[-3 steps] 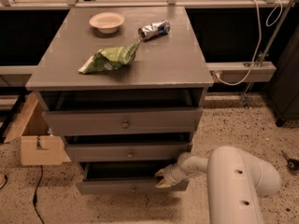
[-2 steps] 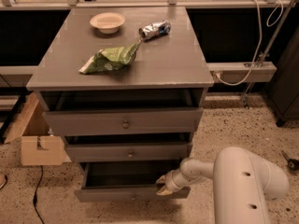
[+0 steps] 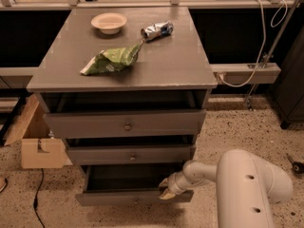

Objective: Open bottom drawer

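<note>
The bottom drawer (image 3: 124, 197) is the lowest of the grey cabinet's (image 3: 190, 75) three drawers. It stands pulled out, with its dark inside showing behind its narrow front, and its small knob (image 3: 136, 202) is near the frame's lower edge. My gripper (image 3: 166, 190) sits at the top edge of that drawer's front, near its right end, on the end of my white arm (image 3: 247, 184), which comes in from the lower right. The mid-sized drawer (image 3: 130, 154) and the tallest drawer (image 3: 126, 124) above it each stick out a little.
On the cabinet top lie a cream bowl (image 3: 109, 22), a crushed can (image 3: 156, 30) and a green chip bag (image 3: 111, 61). A cardboard box (image 3: 38, 146) stands on the speckled floor to the left. A black cable (image 3: 37, 196) runs along the floor.
The bottom drawer has slid further out toward the camera, showing more of its inside. My gripper has moved out with its front edge.
</note>
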Tool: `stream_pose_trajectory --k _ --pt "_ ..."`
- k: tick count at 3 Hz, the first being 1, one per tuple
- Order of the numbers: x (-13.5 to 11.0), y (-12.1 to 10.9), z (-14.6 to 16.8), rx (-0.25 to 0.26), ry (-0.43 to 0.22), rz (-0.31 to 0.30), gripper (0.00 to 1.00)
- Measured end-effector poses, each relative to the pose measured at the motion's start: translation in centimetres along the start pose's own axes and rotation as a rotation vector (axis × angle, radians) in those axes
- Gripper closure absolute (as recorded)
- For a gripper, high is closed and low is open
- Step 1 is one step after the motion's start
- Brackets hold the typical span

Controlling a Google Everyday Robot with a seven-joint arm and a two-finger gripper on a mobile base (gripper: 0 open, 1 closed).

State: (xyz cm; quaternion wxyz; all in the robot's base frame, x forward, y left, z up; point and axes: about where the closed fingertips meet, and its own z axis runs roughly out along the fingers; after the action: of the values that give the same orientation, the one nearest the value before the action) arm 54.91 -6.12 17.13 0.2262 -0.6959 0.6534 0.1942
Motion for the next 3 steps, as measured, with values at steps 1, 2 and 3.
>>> stream_pose_trajectory --k 1,2,3 --pt "0.0 0.0 0.01 0.0 0.0 0.0 0.39" --pt "0.0 0.0 0.01 0.0 0.0 0.0 0.16" --pt "-0.18 0.35 0.53 -0.026 0.007 -0.008 0.0"
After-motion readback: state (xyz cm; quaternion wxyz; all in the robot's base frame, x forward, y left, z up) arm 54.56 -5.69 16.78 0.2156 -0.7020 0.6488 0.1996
